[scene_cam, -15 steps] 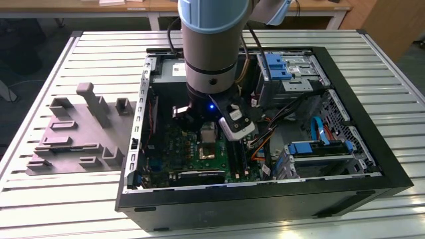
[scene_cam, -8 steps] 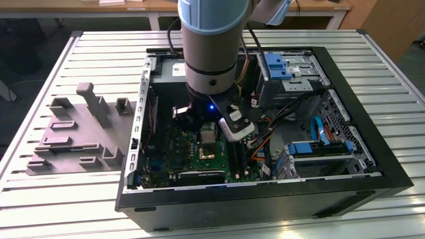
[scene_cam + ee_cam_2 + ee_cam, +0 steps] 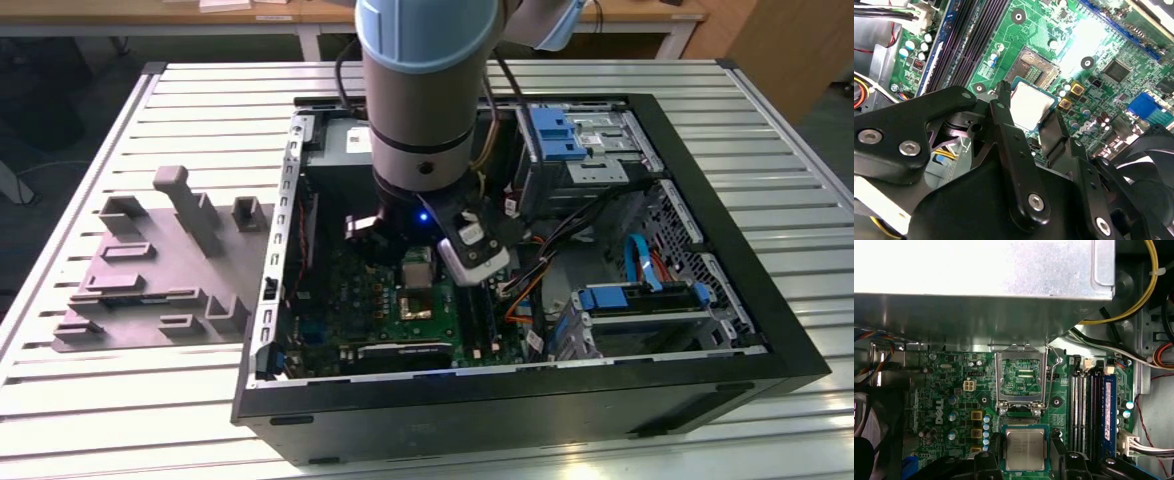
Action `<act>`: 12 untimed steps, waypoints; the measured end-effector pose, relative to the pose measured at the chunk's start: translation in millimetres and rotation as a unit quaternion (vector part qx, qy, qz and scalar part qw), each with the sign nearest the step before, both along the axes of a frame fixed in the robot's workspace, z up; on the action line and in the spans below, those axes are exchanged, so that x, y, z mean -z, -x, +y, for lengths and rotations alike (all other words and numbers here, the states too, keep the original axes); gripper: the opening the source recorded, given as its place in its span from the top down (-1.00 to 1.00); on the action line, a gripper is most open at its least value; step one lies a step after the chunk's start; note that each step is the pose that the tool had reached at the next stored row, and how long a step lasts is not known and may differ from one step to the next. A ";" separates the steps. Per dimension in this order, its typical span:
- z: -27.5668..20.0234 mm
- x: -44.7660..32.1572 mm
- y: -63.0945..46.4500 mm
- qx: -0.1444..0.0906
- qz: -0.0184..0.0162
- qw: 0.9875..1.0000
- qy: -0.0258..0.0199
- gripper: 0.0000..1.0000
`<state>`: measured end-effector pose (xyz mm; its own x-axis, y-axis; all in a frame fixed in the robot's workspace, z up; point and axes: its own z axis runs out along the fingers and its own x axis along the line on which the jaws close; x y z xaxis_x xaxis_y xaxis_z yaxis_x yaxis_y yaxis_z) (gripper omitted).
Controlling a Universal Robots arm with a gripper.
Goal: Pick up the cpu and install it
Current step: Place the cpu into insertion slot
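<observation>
Slatted table (image 3: 120, 400) | open computer case (image 3: 534, 405) holds green motherboard (image 3: 944, 390), socket (image 3: 1036, 67) empty | fingers (image 3: 1004, 120) grip cpu (image 3: 1031, 105) beside socket

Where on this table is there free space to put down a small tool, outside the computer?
Bare slats of the table lie between the grey fixture and the near edge, and along the exterior view's right of the computer case. Inside the case it is crowded: cables, drives, and the gripper holding the cpu.
</observation>
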<state>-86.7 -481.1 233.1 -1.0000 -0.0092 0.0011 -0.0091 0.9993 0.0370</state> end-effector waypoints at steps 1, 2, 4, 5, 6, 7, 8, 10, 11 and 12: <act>-0.5 0.5 0.2 0.000 0.000 1.000 0.000 0.06; -1.2 1.2 0.2 0.000 0.000 1.000 0.000 0.06; -2.7 3.5 0.3 -0.002 0.001 1.000 0.000 0.06; -3.2 5.1 0.3 -0.004 0.001 1.000 0.000 0.06; -3.8 6.5 0.3 -0.006 0.002 1.000 0.000 0.06; -4.2 8.4 0.3 -0.008 0.004 1.000 0.000 0.06; -4.5 10.1 0.4 -0.010 0.005 1.000 0.000 0.06; -4.6 13.8 0.5 -0.011 0.006 1.000 0.000 0.06; -4.6 15.5 0.5 -0.011 0.006 1.000 0.000 0.06; -4.6 17.3 0.5 -0.011 0.006 1.000 0.000 0.06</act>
